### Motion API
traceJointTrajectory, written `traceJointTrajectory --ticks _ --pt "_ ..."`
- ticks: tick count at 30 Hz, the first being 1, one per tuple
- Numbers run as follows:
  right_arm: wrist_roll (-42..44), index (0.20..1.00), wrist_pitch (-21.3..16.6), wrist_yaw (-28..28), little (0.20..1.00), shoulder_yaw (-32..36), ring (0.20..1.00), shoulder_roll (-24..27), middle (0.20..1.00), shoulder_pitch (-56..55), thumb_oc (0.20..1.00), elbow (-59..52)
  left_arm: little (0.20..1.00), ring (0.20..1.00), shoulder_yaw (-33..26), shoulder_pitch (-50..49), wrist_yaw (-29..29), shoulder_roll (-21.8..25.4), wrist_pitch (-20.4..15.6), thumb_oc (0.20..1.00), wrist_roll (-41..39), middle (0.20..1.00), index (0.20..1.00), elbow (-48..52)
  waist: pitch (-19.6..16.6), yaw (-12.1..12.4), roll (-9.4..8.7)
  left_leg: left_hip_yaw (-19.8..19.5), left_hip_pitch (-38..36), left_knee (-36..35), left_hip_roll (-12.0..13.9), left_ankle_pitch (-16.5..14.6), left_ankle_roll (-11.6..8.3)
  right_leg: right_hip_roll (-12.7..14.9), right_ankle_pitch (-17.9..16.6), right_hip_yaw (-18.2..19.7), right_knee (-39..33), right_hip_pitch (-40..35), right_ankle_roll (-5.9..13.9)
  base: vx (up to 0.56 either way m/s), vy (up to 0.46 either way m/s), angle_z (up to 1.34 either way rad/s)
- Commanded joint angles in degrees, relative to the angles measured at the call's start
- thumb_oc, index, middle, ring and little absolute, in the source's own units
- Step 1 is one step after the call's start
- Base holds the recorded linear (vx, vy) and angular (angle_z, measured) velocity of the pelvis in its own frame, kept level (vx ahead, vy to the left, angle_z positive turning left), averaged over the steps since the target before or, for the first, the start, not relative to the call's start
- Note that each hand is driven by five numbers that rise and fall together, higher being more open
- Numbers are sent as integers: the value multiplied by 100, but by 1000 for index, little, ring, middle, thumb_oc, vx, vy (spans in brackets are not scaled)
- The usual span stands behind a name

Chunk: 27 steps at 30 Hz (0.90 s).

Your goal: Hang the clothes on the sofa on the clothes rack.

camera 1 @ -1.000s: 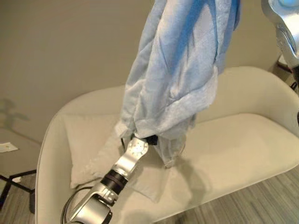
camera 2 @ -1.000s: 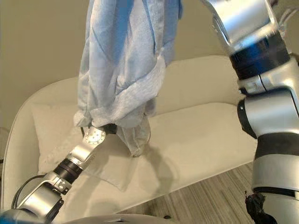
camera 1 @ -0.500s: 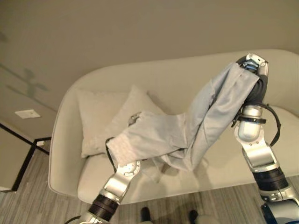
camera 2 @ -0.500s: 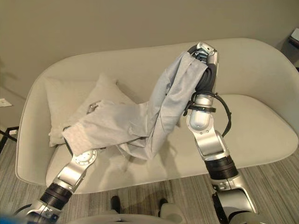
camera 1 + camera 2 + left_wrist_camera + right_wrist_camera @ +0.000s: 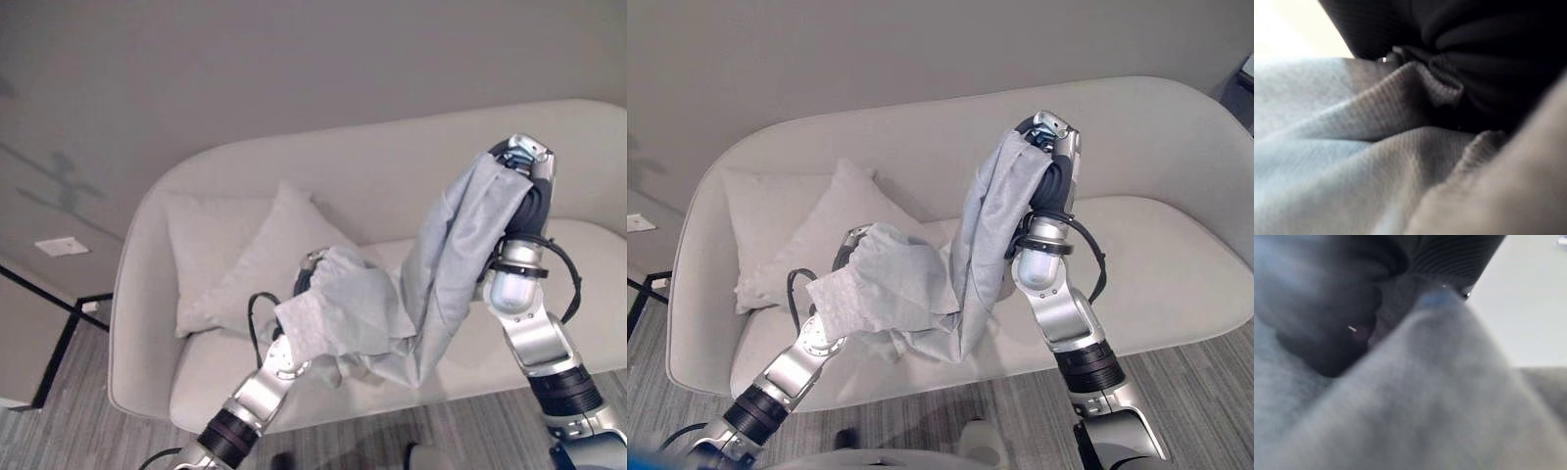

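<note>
The grey garment (image 5: 921, 294) drapes over the raised right hand (image 5: 1055, 147) and the lower left hand (image 5: 850, 247), above the sofa (image 5: 1176, 264). Cloth hides both hands' fingers, so I cannot tell their grasp.

A pale cushion (image 5: 245, 269) leans at centre left; a white wall plate (image 5: 61, 246) sits at far left — above a black frame (image 5: 44, 338).

Left hand (image 5: 850, 247) fingers buried under grey garment (image 5: 911, 294) in front of cushion (image 5: 813, 235); right hand (image 5: 1050, 147) fingers wrapped in same cloth above sofa (image 5: 1176, 245) seat, grip unreadable; both wrist views too blurred for detail
</note>
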State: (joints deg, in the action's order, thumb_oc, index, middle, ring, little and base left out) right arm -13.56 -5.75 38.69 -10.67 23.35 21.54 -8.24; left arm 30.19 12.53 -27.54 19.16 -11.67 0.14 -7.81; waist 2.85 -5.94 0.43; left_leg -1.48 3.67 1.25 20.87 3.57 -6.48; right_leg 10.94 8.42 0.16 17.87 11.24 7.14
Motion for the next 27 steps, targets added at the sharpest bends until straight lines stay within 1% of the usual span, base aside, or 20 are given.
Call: traceJointTrajectory --ticks 1,2,3,5,7,8,9,10,11,12,14,15,16,17,18,20,21,22,23,27 --pt "-95 200 -255 56 200 20 200 132 200 209 200 -250 200 200 -81 310 -317 -46 -455 200 32 200 200 355 -145 -58 59 -166 -390 184 -342 -320 -304 585 -1136 18 -1937 -815 328 51 296 -10" --pt "-94 200 -247 49 200 30 200 131 200 196 200 -265 200 200 -75 307 -316 -45 -454 200 32 200 200 357 -132 -47 33 -167 -360 302 -380 -401 -283 621 -1144 27 -1964 -845 349 67 486 17" --pt "-140 200 -184 20 200 76 200 119 200 63 200 -323 200 200 -25 314 -325 -25 -432 200 73 200 200 383 -107 -50 4 -108 -297 537 -575 -812 -214 827 -1267 35 -2004 -902 409 6 385 37" --pt "-269 200 -65 -36 200 206 200 104 200 -123 200 -425 200 200 10 307 -342 196 -399 200 303 200 200 434 15 -34 -164 -36 -32 1092 -1169 -1440 45 1325 -1914 111 -1968 -748 516 -53 639 37" --pt "-387 200 -16 9 200 252 200 68 200 -168 200 -422 200 200 -62 280 -396 378 -447 200 424 200 200 514 121 0 -234 77 83 1233 -1412 -1603 197 1572 -2517 96 -1956 -520 532 -83 446 -8" --pt "-390 200 -14 9 200 251 200 58 200 -169 200 -420 200 200 -62 274 -396 388 -445 200 423 200 200 519 101 22 -234 101 74 1255 -1406 -1671 208 1570 -2510 106 -1999 -541 554 -90 351 -24" --pt "-397 200 17 26 200 243 200 26 200 -144 200 -384 200 200 -88 256 -461 443 -473 200 407 200 200 523 169 41 -249 149 117 1245 -1527 -1677 299 1668 -2769 14 -2011 -419 570 -111 328 -23" --pt "-403 200 49 10 200 208 200 5 200 -109 200 -362 200 200 -114 229 -501 462 -484 200 380 200 200 537 252 63 -236 237 127 1228 -1588 -1672 374 1718 -2944 -204 -1968 -260 567 -287 578 -56" --pt "-421 200 66 52 200 161 200 -11 200 22 200 -338 200 200 -210 212 -558 509 -478 200 401 200 200 582 341 142 -167 533 124 1074 -1602 -1573 498 1664 -2658 -829 -1986 -150 519 -261 534 -54" --pt "-430 200 70 48 200 138 200 -27 200 76 200 -321 200 200 -236 165 -543 538 -492 200 408 200 200 588 341 188 -121 654 59 923 -1620 -1521 558 1516 -2397 -1110 -1880 -144 482 -235 496 -103" --pt "-466 200 9 10 200 85 200 -11 200 43 200 -326 200 200 -306 36 -457 595 -493 200 438 200 200 662 307 178 -131 798 -34 547 -1724 -1261 638 1014 -1872 -1220 -1615 -198 321 -106 285 -73" --pt "-466 200 9 10 200 84 200 -12 200 42 200 -326 200 200 -307 33 -456 596 -492 200 438 200 200 664 303 177 -135 800 -37 532 -1727 -1250 638 1017 -1868 -1216 -1608 -189 320 -59 294 -34" --pt "-490 200 -33 -20 200 80 200 25 200 -24 200 -324 200 200 -371 -99 -356 640 -471 200 518 200 200 719 221 199 -130 852 -118 220 -1844 -1110 699 369 -1381 -1010 -1420 -339 216 -31 170 -35" --pt "-491 200 -36 -20 200 77 200 22 200 -33 200 -327 200 200 -377 -114 -350 645 -464 200 519 200 200 734 211 211 -142 872 -141 152 -1850 -1052 692 371 -1378 -990 -1395 -309 199 -4 310 -31" --pt "-490 200 -95 -63 200 116 200 57 200 -174 200 -372 200 200 -400 -252 -232 646 -449 200 563 200 200 728 109 207 -158 840 -268 -132 -1982 -968 722 -213 -991 -625 -1281 -476 132 15 192 -29" --pt "-476 200 -179 -82 200 125 200 81 200 -356 200 -438 200 200 -383 -342 -153 590 -424 200 520 200 200 674 27 195 -219 788 -418 -348 -2118 -864 752 -735 -793 -251 -1208 -551 -17 30 174 -17" --pt "-476 200 -180 -83 200 128 200 81 200 -364 200 -444 200 200 -381 -344 -153 590 -425 200 521 200 200 673 20 207 -226 801 -413 -375 -2120 -820 748 -735 -819 -240 -1212 -531 -25 19 96 14" --pt "-464 200 -231 -91 200 142 200 128 200 -462 200 -468 200 200 -378 -349 -108 547 -422 200 519 200 200 623 -27 170 -277 719 -454 -489 -2225 -766 783 -1074 -756 -10 -1162 -496 -99 -17 63 26" --pt "-437 200 -267 -79 200 140 200 140 200 -487 200 -489 200 200 -386 -311 -129 524 -423 200 531 200 200 612 -35 154 -319 690 -445 -513 -2290 -755 808 -1171 -736 74 -1191 -528 -139 0 67 34" --pt "-375 200 -305 -102 200 -5 200 89 200 -514 200 -432 200 200 -426 -284 -212 401 -447 200 505 200 200 574 -12 177 -457 606 -396 -300 -2384 -873 871 -1245 -742 224 -1364 -678 -251 -10 -38 20"
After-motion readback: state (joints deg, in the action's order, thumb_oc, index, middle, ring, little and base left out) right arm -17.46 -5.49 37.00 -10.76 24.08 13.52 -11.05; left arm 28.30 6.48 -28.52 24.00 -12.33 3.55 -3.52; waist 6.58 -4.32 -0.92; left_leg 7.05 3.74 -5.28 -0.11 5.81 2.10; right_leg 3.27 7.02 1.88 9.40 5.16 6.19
